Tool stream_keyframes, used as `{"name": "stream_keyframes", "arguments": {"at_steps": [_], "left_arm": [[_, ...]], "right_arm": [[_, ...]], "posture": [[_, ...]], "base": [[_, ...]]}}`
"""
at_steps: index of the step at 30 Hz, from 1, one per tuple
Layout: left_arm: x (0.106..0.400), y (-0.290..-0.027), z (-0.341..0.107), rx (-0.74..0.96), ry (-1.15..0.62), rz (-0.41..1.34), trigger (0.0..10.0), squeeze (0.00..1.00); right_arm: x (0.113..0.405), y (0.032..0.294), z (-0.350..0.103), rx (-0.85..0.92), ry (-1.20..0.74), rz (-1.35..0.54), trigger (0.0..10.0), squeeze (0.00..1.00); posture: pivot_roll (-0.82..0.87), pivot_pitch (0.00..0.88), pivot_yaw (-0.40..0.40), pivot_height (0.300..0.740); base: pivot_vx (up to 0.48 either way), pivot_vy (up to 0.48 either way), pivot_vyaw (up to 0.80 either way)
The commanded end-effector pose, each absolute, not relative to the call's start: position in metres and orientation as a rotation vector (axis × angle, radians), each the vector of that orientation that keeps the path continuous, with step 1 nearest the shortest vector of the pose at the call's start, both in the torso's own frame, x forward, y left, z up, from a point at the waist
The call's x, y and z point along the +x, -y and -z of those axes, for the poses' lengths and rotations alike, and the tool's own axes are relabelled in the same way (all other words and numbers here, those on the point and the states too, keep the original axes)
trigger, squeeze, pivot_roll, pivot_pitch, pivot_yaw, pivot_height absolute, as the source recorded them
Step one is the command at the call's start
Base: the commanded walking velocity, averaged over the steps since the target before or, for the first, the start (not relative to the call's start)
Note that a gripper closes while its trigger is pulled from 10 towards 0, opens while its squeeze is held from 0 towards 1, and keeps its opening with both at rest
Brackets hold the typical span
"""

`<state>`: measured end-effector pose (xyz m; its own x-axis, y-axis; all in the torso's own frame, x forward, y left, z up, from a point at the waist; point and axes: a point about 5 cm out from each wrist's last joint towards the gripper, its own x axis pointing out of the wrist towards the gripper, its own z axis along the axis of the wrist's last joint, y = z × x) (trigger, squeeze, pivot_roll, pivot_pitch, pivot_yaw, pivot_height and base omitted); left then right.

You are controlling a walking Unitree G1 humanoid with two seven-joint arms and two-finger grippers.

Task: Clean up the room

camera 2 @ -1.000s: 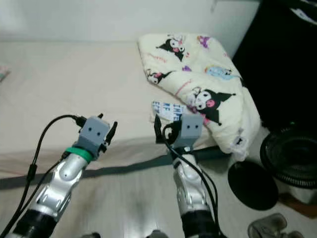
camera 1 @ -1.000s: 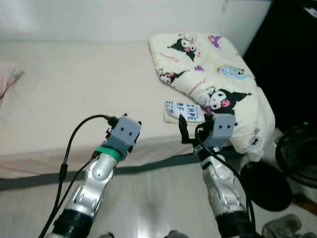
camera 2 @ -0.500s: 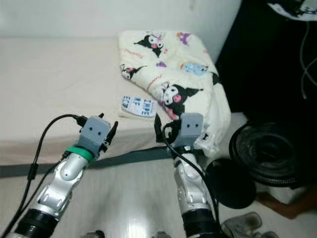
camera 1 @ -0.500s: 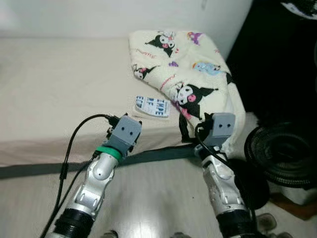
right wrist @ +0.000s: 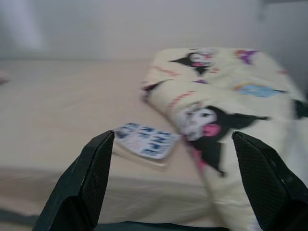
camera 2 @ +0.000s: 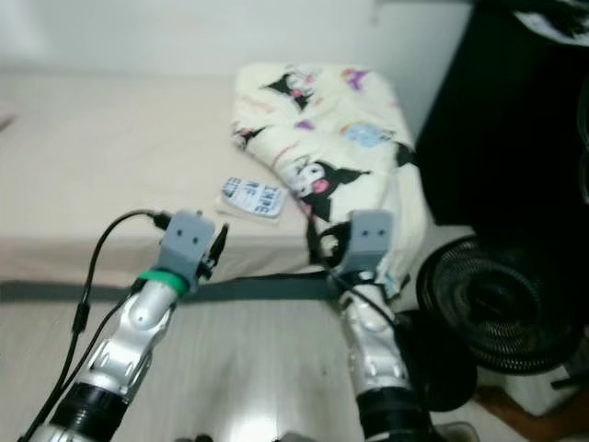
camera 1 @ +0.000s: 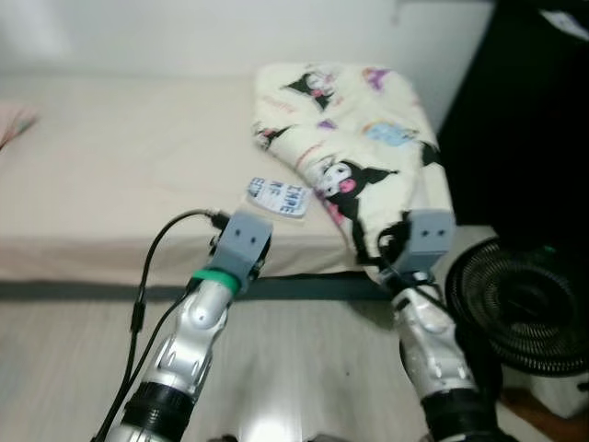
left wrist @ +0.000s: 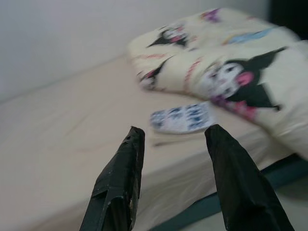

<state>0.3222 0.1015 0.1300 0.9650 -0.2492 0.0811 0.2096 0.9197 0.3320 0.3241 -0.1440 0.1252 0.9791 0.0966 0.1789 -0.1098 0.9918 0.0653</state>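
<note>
As your view swings back left, the blue-and-white packet (camera 1: 278, 196) sits near the bed's front edge, tucked just beside the cartoon-print blanket (camera 1: 368, 152). Your left gripper (left wrist: 173, 180) and right gripper (right wrist: 171, 185) both hover short of the bed's edge, fingers spread wide and empty, so you're lined up to reach in.

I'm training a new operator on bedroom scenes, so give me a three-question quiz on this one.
1. True or false: the cream cartoon-print blanket hangs over the bed's edge.
2. What lies beside the blanket? A) the flat blue-and-white printed packet B) a mug C) a book
3. Fill in: the left gripper and right gripper are both ____.

Key: 1 true; 2 A; 3 open.
</note>
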Motion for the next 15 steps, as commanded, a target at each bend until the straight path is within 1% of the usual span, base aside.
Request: {"name": "stream_keyframes", "arguments": {"at_steps": [1,5,15], "left_arm": [[0.3211,-0.1059,-0.1266,0.329,0.112,0.213,10.0,0.00],[0.3215,-0.1059,-0.1272,0.335,0.116,0.210,10.0,0.00],[0.3230,-0.1052,-0.1295,0.339,0.122,0.211,10.0,0.00]], "right_arm": [[0.3231,0.1406,-0.1208,0.079,0.159,-0.112,10.0,0.00],[0.3230,0.1405,-0.1207,0.078,0.160,-0.112,10.0,0.00],[0.3217,0.1364,-0.1234,0.101,0.179,-0.122,10.0,0.00]], "posture": [[-0.06,0.024,0.008,0.736],[-0.06,0.024,0.008,0.736],[-0.07,0.031,0.012,0.736]], "base": [[0.000,0.000,0.72],[0.000,0.000,0.72],[0.466,0.000,0.00]]}}
